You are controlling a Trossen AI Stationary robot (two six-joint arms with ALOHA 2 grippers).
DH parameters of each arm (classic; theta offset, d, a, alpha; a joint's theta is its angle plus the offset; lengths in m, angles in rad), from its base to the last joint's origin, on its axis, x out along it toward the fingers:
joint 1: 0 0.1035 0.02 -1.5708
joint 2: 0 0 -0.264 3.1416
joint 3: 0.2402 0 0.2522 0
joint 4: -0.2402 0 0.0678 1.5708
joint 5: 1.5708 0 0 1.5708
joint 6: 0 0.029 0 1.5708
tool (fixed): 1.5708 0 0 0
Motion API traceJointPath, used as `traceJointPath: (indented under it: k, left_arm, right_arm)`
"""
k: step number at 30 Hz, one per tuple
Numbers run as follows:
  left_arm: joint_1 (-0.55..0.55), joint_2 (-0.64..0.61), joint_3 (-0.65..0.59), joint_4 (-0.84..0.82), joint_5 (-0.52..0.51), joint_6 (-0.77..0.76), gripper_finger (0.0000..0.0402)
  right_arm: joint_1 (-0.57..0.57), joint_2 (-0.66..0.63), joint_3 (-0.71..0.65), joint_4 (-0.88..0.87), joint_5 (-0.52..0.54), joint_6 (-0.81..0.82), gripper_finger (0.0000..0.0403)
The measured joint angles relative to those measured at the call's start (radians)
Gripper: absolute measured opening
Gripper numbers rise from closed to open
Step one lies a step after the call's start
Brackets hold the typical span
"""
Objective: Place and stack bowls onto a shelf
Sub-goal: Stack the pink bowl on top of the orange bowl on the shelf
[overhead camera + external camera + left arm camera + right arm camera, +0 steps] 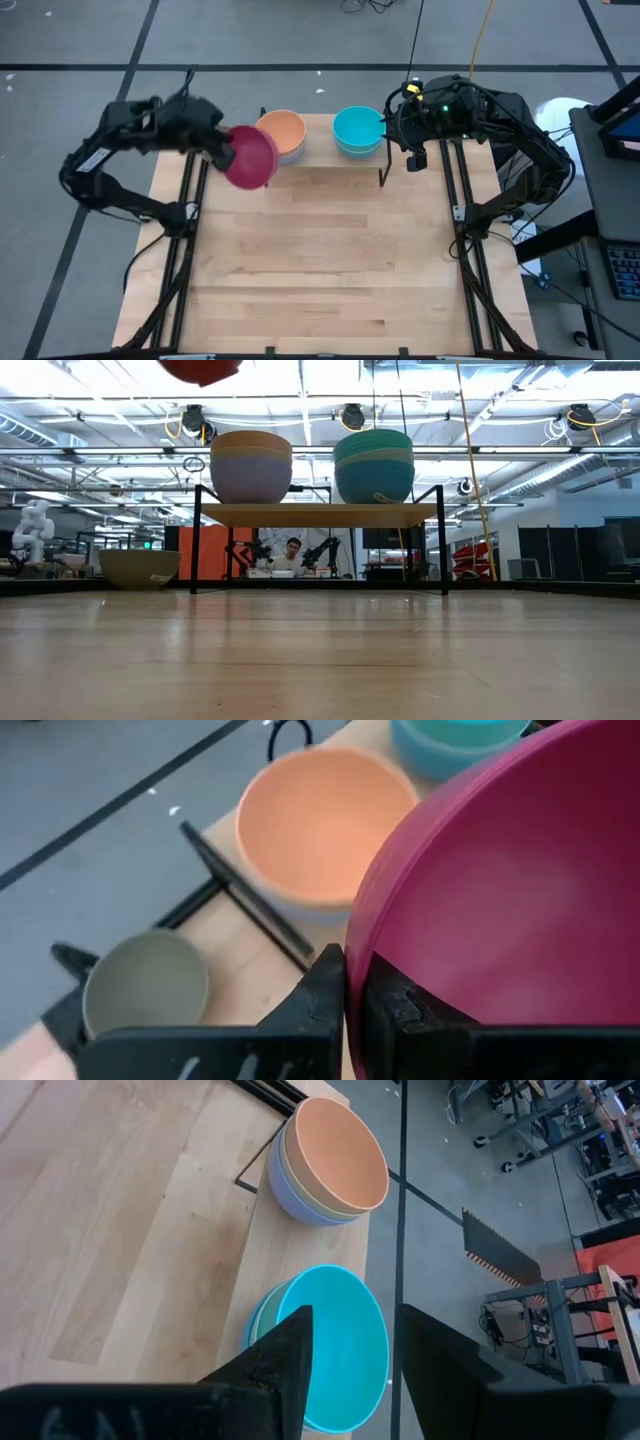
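Robotics lab, open-plan industrial hall: grey floor (300, 40) marked with dark tape lines, exposed ceiling trusses (320, 452) with strip lights and cable runs. More robot arms (325, 550) on benches beyond the wooden desk (320, 260), a person (292, 552) seated among them, a white humanoid robot (32, 525) at one side.

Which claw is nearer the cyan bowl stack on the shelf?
Right. The right claw hovers open just beside the cyan bowl; the left claw holds the magenta bowl beside the orange stack.
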Motion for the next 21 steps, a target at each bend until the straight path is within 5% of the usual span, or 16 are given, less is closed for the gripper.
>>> traceJointPath:
  k: [11,21]
  left_arm:
    - [0.360,0.296,0.374,-0.038,0.342,0.205,0.0009]
    - [0.543,0.462,0.400,-0.070,0.495,0.272,0.0009]
  right_arm:
    - [0.000,0.000,0.000,-0.008,0.000,0.000,0.0137]
    - [0.000,0.000,0.000,-0.023,0.000,0.000,0.0137]
